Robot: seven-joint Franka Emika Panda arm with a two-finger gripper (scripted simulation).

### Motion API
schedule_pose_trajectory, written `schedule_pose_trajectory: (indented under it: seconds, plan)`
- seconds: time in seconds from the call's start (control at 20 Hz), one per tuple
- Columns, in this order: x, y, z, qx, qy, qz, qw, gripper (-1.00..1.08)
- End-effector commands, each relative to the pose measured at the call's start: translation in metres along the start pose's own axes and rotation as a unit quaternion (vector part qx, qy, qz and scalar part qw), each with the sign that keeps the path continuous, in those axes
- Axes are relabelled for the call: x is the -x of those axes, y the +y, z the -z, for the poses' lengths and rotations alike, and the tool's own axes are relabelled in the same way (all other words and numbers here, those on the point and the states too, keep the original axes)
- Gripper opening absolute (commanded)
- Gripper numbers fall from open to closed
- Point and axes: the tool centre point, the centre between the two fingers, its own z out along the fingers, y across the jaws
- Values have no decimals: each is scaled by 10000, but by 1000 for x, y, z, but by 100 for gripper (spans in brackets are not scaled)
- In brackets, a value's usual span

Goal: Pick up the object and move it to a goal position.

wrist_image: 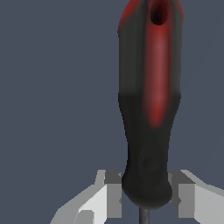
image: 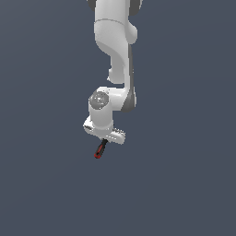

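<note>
The screwdriver [wrist_image: 148,100] has a chunky red-and-black handle and fills the wrist view. A short bit of its thin dark shaft shows at the handle's narrow black end. My white gripper [wrist_image: 146,194] has its two fingers pressed against either side of that black end. In the exterior view the screwdriver [image: 100,149] sticks out slanting below the gripper [image: 106,139], red end lowest. The arm reaches straight down from above. The gripper is shut on the screwdriver.
A plain, uniform dark grey surface [image: 184,184] lies all around. No other objects, containers or edges show in either view.
</note>
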Motion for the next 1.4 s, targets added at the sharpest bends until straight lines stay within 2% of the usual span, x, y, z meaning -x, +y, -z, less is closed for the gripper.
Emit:
schedule_pose_trajectory:
  seconds: [0.0, 0.3, 1.35]
  plan:
    - [-1, -3, 17, -4, 11, -1, 10000, -100]
    - [0, -12, 72, -4, 11, -1, 10000, -100]
    - [-4, -54, 309, 3, 14, -7, 10000, -100]
